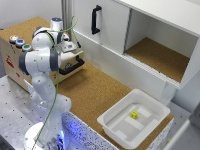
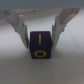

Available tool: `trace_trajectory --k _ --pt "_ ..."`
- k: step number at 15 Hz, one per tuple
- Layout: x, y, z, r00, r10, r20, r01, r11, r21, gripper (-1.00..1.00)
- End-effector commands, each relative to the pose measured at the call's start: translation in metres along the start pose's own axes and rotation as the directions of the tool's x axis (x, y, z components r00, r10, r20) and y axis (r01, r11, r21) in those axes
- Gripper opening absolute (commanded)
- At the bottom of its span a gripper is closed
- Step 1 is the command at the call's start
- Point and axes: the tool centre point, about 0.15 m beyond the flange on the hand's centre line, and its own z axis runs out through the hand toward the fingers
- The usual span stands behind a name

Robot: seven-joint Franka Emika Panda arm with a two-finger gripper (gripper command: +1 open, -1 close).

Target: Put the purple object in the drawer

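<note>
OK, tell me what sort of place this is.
Probably a robotics lab test bench: a Panda arm bolted to a perforated metal table, a cork-topped counter with a white plastic tub, and a wooden box bearing coloured buttons.

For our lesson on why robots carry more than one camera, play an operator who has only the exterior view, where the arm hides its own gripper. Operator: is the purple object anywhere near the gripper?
Observer: Yes. In the wrist view the purple cube sits between the two fingers of the gripper.
Operator: Does it carry any markings?
Observer: Yellow ones: a straight bar on one face and a ring on the adjoining face.
Operator: Is it clamped?
Observer: One finger stands at each side of the cube, but the picture is too blurred to show whether they press on it.
</note>
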Motion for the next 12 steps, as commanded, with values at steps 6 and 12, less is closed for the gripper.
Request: trace_trajectory --k 6,12 --pt "-0.053 0.002 -0.143 0.964 0.265 -0.011 -0.265 0.964 -0.023 1.00" --pt "-0.140 0.090 -0.130 0.593 0.805 0.032 -0.803 0.587 0.106 1.00"
